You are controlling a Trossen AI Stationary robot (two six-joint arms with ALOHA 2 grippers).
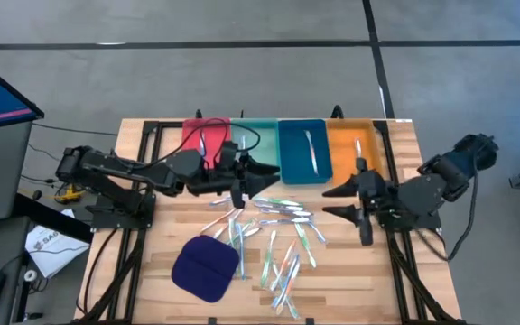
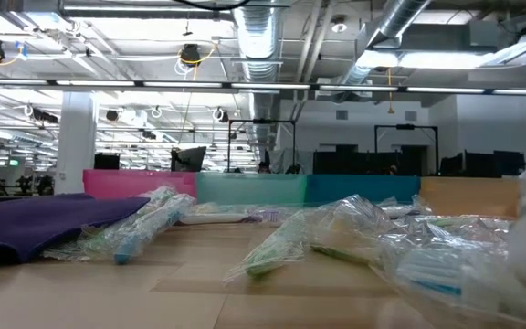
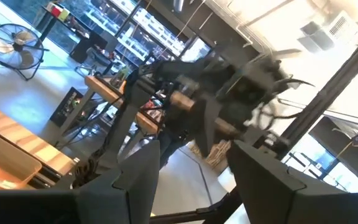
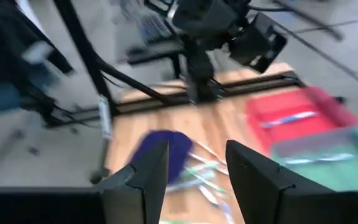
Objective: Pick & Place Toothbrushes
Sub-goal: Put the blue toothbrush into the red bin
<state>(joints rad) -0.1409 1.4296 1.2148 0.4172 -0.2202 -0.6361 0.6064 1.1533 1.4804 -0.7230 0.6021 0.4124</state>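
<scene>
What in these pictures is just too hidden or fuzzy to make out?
- High view: the toothbrushes are too small and overlapping to count exactly.
- Low view: the tray insides are hidden by their own near walls; crinkly wrappers blur the front.
- Right wrist view: the green tray is smeared and cut off by the edge.
- Left wrist view: no toothbrush shows.

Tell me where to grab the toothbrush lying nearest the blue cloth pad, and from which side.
Grip that toothbrush around mid-handle, coming straight down from above. It lies flat on the table, thin and long, so close across its width. The blue cloth pad sits close beside it; keep the fingers clear of the cloth. Neighbouring brushes crowd it, so this is a judgement.
</scene>
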